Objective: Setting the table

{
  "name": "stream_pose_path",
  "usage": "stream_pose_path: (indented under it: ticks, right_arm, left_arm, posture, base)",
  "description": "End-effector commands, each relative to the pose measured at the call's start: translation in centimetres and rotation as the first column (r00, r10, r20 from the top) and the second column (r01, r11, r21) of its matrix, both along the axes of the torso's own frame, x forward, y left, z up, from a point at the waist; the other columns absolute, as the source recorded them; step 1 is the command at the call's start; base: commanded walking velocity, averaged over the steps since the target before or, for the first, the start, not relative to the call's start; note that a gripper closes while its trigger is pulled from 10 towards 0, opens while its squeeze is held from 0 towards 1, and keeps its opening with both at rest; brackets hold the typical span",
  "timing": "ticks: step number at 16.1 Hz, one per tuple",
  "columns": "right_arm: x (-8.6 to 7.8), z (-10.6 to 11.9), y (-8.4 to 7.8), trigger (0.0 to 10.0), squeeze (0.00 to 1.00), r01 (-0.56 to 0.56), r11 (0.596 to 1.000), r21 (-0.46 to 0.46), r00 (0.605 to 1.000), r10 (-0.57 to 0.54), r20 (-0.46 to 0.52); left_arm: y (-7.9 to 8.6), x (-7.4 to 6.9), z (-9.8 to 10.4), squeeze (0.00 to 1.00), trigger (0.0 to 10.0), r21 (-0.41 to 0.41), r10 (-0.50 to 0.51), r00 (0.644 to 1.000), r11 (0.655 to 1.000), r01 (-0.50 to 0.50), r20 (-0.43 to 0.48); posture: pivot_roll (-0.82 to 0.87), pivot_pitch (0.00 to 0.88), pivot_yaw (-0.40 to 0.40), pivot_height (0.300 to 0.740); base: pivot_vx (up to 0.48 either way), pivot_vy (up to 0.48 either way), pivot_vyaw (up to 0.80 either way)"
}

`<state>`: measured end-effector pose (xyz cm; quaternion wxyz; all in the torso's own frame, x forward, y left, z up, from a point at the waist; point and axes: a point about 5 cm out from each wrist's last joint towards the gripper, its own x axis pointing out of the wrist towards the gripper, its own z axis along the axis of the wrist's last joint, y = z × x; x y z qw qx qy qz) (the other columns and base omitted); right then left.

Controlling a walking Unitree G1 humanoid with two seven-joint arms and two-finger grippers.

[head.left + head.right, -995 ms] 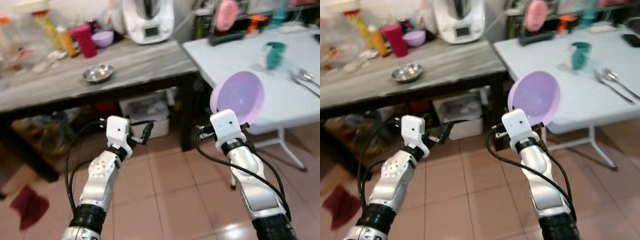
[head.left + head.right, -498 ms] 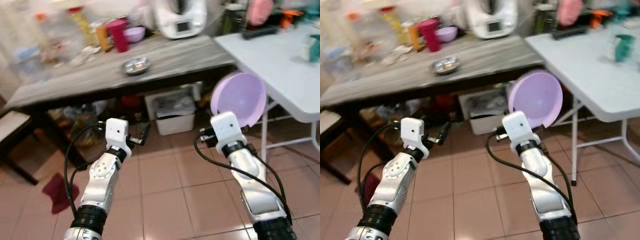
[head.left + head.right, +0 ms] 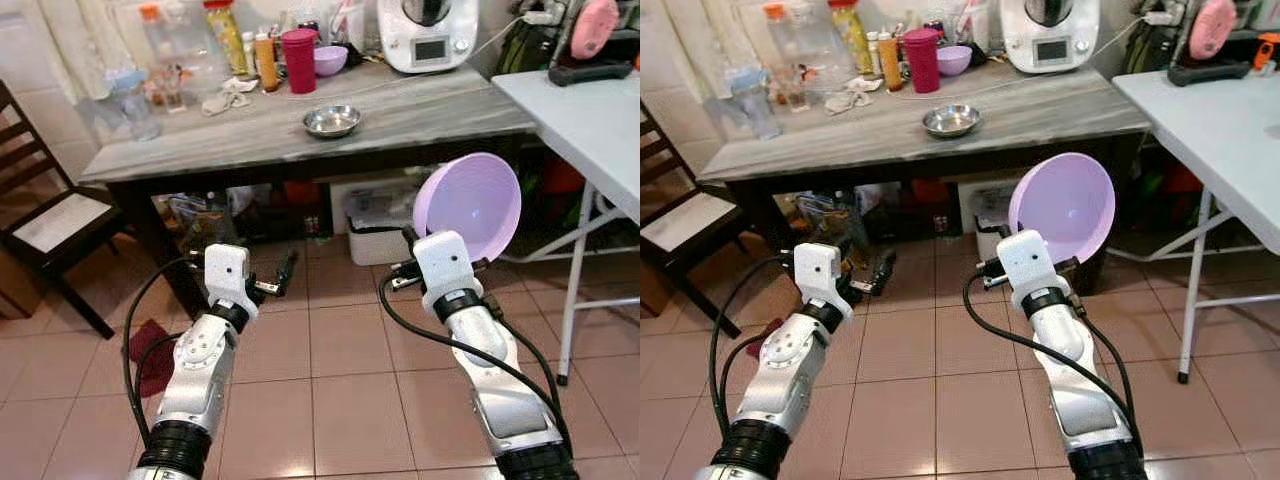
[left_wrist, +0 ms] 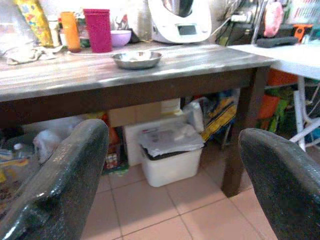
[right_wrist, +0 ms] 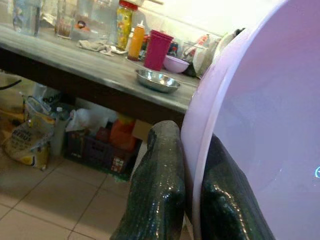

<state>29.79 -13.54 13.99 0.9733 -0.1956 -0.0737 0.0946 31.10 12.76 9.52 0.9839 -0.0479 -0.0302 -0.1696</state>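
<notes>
My right gripper is shut on the rim of a large lilac bowl, held tilted on edge at chest height over the tiled floor. One finger presses the bowl's outside and the other lies inside it. The white folding table stands to the right, an arm's reach from the bowl. My left gripper hangs open and empty over the floor, its fingers wide apart and pointing at the wooden table.
A dark wooden table ahead carries a steel bowl, a magenta cup, a small purple bowl, bottles and a white kitchen machine. Under it sit a white bin and bags. A chair stands left.
The whole view has swung and drawn back, so the white table now sits at the right edge. The bowl stays in my right gripper; the left stays open.
</notes>
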Motion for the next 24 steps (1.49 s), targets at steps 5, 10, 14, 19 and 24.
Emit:
stream_pose_path:
  ticks: [5,10,14,19,24]
  right_arm:
    - [0.0,1.0,0.3,10.0,0.00,-0.007,1.000,0.016,0.999,0.007,0.043]
    - [0.0,1.0,0.3,10.0,0.00,-0.012,1.000,0.015,0.999,0.011,0.042]
    - [0.2,1.1,0.3,10.0,0.00,-0.013,1.000,0.011,0.999,0.012,0.044]
    - [0.4,1.1,0.3,10.0,0.00,-0.010,1.000,0.002,0.999,0.010,0.044]
    - [0.7,1.3,-0.2,10.0,0.00,0.013,1.000,-0.024,0.998,-0.012,0.056]
  left_arm:
    - [0.2,0.2,0.6,0.00,10.0,-0.009,-0.020,1.000,1.000,0.020,0.014]
    - [-0.4,0.3,0.6,0.00,10.0,-0.028,-0.042,0.999,0.999,0.042,0.013]
    - [-0.5,0.2,0.7,0.00,10.0,-0.036,-0.050,0.999,0.998,0.051,0.011]
    - [-0.8,0.2,0.7,0.00,10.0,-0.043,-0.061,0.998,0.997,0.061,0.011]
    - [-1.1,0.1,0.7,0.00,10.0,-0.052,-0.080,0.997,0.995,0.080,0.008]
  posture:
    - [-0.26,0.002,0.125,0.740]
    - [-0.27,0.000,0.123,0.740]
    - [-0.26,0.000,0.121,0.740]
    - [-0.27,0.000,0.120,0.740]
    - [-0.27,0.000,0.122,0.740]
  base:
    - [0.366,0.000,0.43]
    - [0.400,0.000,0.24]
    - [0.480,0.000,0.00]
    - [0.480,0.000,0.00]
    - [0.480,0.000,0.00]
